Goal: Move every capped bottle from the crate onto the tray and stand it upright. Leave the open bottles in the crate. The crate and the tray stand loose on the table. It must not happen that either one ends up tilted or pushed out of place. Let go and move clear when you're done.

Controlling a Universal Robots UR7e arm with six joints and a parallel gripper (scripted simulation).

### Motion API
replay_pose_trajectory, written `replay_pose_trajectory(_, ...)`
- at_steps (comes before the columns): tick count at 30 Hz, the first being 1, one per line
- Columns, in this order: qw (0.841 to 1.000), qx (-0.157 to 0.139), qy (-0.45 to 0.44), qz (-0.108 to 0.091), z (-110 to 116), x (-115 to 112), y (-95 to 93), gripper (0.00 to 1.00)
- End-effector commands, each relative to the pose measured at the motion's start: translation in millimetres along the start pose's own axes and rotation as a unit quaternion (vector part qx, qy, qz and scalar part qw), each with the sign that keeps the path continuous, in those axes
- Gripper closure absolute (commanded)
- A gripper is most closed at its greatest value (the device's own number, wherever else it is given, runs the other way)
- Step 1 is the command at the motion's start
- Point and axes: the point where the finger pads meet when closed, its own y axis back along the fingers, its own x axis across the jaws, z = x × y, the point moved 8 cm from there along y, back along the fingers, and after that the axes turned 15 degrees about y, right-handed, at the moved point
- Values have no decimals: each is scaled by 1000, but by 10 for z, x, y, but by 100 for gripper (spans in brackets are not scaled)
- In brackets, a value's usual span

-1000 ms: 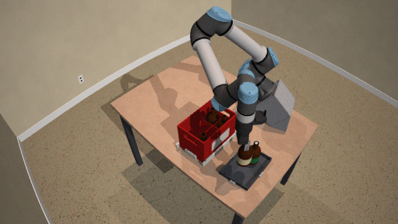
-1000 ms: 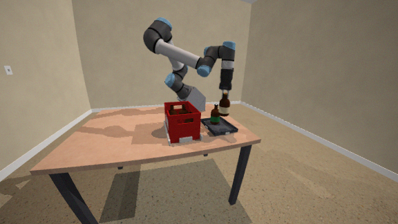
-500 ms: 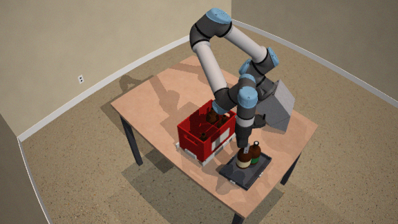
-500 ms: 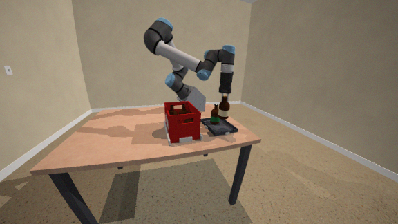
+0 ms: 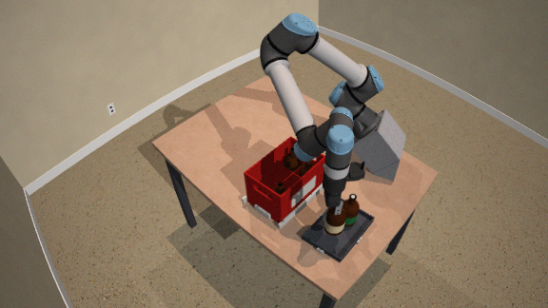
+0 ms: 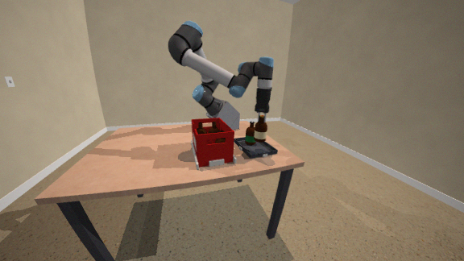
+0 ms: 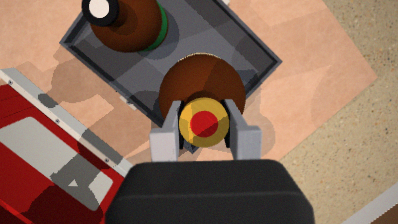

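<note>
My gripper (image 7: 203, 114) is shut on the neck of a brown bottle with a yellow and red cap (image 7: 204, 122) and a cream label (image 5: 335, 220). It holds the bottle upright on or just above the dark grey tray (image 5: 339, 230); it also shows in the exterior view (image 6: 260, 128). A second brown bottle with a white cap and a green label (image 5: 351, 209) stands upright on the tray beside it (image 7: 127, 22). The red crate (image 5: 282, 178) stands left of the tray with several brown bottles inside (image 5: 291, 162); their tops are partly hidden by my arm.
The tray (image 6: 255, 147) lies near the table's front right edge (image 7: 320, 125). A grey wedge-shaped block (image 5: 381, 147) at my arm's base stands behind the tray. The crate (image 6: 213, 141) (image 5: 281, 216) rests on a light grey base plate.
</note>
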Motion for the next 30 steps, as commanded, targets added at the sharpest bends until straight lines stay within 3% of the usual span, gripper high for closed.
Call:
replay_pose_trajectory(1, 1000, -1, 0, 1, 2, 2, -95, 100)
replay_pose_trajectory(8, 1000, 0, 0, 1, 2, 1, -142, 100)
replay_pose_trajectory(22, 1000, -1, 0, 1, 3, 2, -422, 100)
replay_pose_trajectory(30, 1000, 0, 0, 1, 3, 2, -415, 100)
